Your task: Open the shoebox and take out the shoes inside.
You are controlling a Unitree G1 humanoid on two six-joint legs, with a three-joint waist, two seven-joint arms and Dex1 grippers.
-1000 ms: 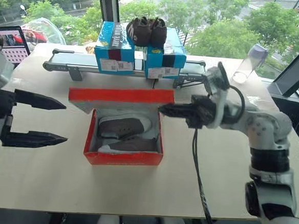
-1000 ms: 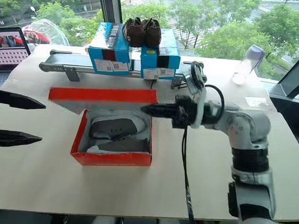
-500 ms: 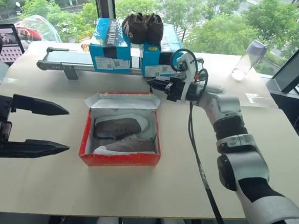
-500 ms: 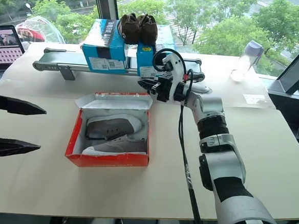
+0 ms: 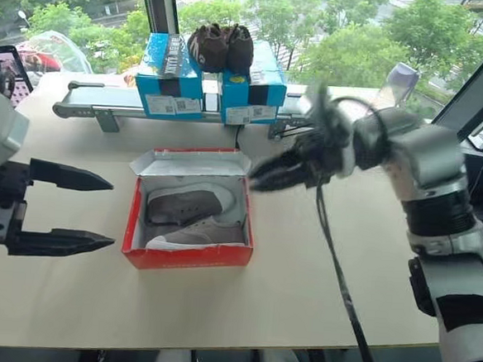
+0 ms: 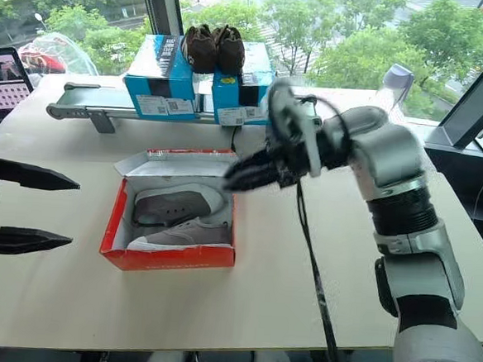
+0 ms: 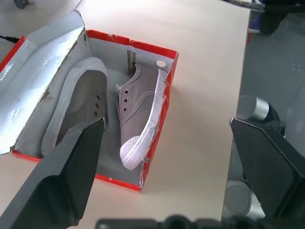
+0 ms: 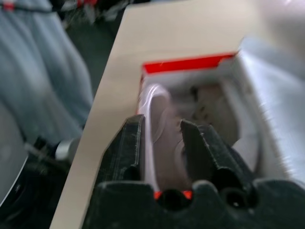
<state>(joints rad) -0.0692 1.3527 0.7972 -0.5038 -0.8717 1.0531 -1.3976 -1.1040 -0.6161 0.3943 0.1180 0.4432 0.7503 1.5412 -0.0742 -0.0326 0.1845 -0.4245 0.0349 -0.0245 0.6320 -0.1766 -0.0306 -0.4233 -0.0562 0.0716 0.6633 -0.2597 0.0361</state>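
Observation:
The red shoebox [image 5: 185, 256] lies open mid-table, its lid [image 5: 191, 162] folded back with the white inside up. Two grey shoes [image 5: 196, 218] with white soles lie side by side inside, also seen in the left wrist view as shoes [image 7: 139, 107] within the box wall [image 7: 161, 110]. My right gripper [image 5: 256, 179] hovers over the box's far right corner, pointing left and down. Its fingers [image 8: 129, 143] stand apart with nothing between them. My left gripper [image 5: 111, 213] waits wide open to the left of the box, apart from it.
Behind the box, two blue boxes [image 5: 170, 83] sit on a grey rail [image 5: 89, 108], with dark brown shoes [image 5: 218, 45] on top. A plastic bottle [image 5: 395, 82] stands far right, a laptop [image 5: 5, 63] far left. A black cable [image 5: 337, 262] hangs from my right wrist.
The right gripper held the lid's edge up, laid it back behind the box, then let go, opened and swung round over the box's right corner. The left gripper stayed put.

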